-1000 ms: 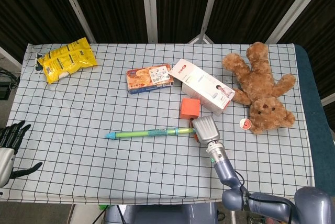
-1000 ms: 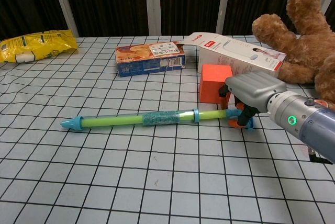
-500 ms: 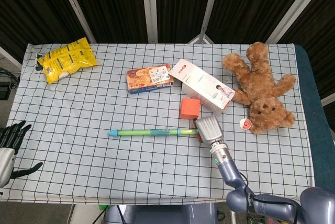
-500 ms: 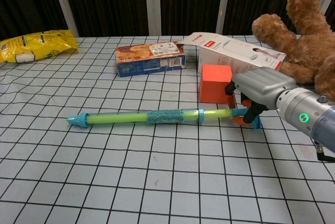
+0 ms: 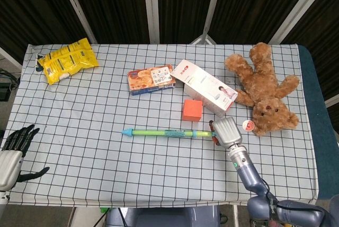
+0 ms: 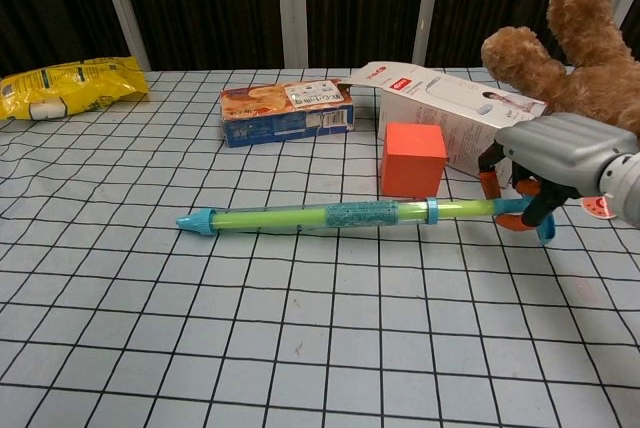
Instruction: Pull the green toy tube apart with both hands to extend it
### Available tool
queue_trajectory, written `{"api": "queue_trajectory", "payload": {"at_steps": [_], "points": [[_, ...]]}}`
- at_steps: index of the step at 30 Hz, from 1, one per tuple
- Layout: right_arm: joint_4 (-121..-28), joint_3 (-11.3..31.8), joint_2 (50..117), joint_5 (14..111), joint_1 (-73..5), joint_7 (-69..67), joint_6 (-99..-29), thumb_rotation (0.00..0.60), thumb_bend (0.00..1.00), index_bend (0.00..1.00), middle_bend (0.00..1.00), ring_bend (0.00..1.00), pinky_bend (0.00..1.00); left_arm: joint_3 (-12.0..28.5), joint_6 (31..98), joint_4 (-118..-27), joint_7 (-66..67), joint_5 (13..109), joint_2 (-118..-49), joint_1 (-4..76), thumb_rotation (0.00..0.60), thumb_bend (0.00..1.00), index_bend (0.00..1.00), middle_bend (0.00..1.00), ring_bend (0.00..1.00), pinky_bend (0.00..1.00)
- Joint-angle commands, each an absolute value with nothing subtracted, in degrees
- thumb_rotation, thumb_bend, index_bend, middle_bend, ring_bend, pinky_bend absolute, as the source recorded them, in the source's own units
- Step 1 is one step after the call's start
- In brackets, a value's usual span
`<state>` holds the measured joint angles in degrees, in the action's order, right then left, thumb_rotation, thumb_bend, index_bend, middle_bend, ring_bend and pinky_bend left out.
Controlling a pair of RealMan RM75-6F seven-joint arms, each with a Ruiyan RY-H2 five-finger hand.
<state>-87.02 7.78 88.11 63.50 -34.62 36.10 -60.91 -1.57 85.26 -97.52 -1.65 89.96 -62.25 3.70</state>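
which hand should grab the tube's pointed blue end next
Left. The right hand already holds the handle end of the green tube. The left hand is free at the table's left edge, nearer the blue tip.

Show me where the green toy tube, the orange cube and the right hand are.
green toy tube [image 6: 300, 217], chest view, middle of its green barrel.
orange cube [image 6: 412, 158], chest view, its front face.
right hand [image 6: 553, 146], chest view, grey back of the hand.

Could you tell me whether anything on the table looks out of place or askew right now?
Only one robot hand is on the green toy tube: the right robot hand grips its handle end, while the left robot hand hangs open off the table's near-left edge. The white carton lies on its side, the teddy bear sprawled.
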Motion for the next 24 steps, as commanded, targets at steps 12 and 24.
{"api": "queue_trajectory", "payload": {"at_steps": [12,24], "points": [[-90.2,5.9,83.1,64.5,-33.9,33.4,-59.1,0.600,0.44,0.73,1.00,1.00,0.91,4.7,75.2,-105.5,7.8,84.5,-60.2,12.7,0.600,0.17,0.13,0.02,0.00,0.00],[-92.3,5.5,82.5,63.7,-34.1,35.1,-59.8,0.600,0.44,0.74,1.00,1.00,0.91,11.1,60.9,-103.9,25.2,69.8,-71.6,26.6,0.600,0.23,0.27,0.09,0.00,0.00]]}}
